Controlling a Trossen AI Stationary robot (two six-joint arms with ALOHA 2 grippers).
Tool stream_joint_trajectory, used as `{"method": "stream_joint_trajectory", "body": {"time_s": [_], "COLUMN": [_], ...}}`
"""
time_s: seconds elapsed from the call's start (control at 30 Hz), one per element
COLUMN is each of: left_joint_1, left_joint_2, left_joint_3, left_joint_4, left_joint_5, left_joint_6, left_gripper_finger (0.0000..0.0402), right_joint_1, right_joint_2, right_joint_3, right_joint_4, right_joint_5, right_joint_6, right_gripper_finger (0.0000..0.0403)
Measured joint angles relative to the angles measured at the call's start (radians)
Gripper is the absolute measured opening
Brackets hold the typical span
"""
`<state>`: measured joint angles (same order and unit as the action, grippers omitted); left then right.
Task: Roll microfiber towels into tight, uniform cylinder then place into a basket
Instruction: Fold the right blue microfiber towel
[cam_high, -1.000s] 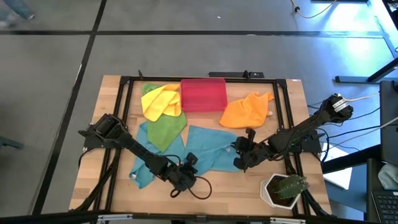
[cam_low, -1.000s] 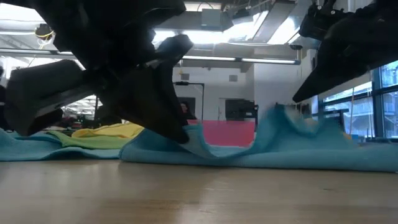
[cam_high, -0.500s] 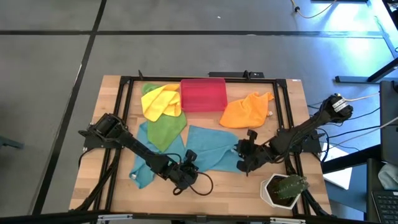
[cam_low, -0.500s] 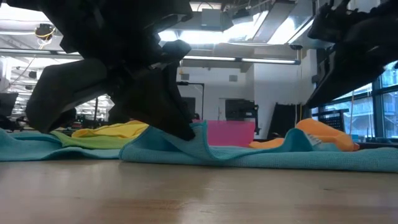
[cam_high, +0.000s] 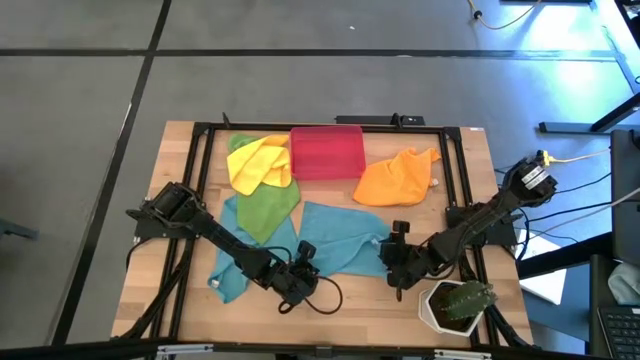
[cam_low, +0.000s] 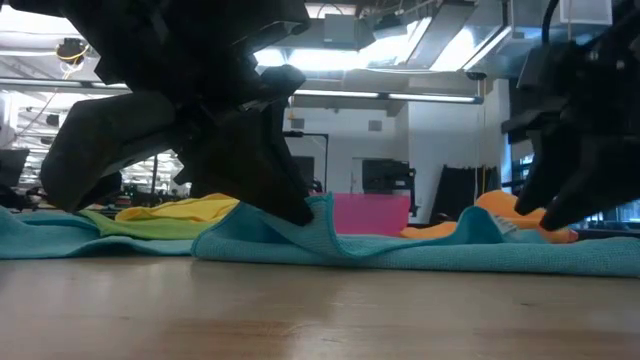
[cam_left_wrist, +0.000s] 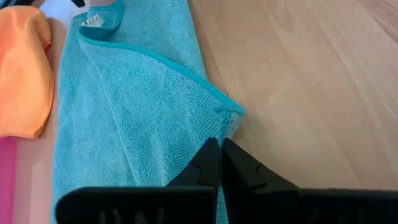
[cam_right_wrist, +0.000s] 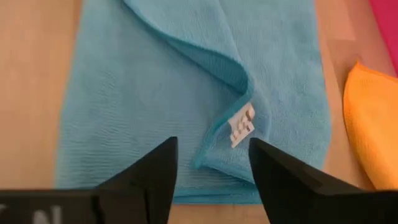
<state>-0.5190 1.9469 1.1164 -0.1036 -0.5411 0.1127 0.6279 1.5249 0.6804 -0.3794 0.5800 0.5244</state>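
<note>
The left gripper (cam_high: 297, 283) is clamped on the near edge of a teal towel (cam_high: 340, 245), its fingers (cam_left_wrist: 214, 163) pinched together on the fabric, which lies mostly flat on the desk (cam_high: 460, 160). Beyond that gripper lie the green towel (cam_high: 265, 208) and yellow towel (cam_high: 258, 162), with the red-pink basket (cam_high: 326, 151) farther back. The right gripper (cam_high: 398, 270) hovers just above the teal towel's other end, fingers spread and holding nothing; the towel's folded corner with its white label (cam_right_wrist: 241, 124) lies straight ahead of it. The orange towel (cam_high: 395, 176) lies beyond it.
</note>
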Motion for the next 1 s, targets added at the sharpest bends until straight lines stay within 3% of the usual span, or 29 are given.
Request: {"method": "stream_joint_trajectory", "body": {"time_s": [0.3,0.8,1.0], "left_joint_1": [0.007,0.009,0.009], "left_joint_2": [0.000,0.000,0.000], "left_joint_3": [0.000,0.000,0.000], "left_joint_4": [0.000,0.000,0.000], "left_joint_5": [0.000,-0.001,-0.001], "left_joint_6": [-0.002,-0.002,-0.004], "left_gripper_finger": [0.0000,0.0000,0.0000], "right_joint_1": [-0.001,-0.001,-0.001], "right_joint_2": [0.093,0.124,0.124], "right_joint_3": [0.001,0.001,0.001], "right_joint_4": [0.006,-0.010,-0.010], "right_joint_5": [-0.002,0.033,0.028], "right_joint_6": [-0.062,-0.066,-0.064], "right_gripper_finger": [0.0195,0.0100,0.0083]}}
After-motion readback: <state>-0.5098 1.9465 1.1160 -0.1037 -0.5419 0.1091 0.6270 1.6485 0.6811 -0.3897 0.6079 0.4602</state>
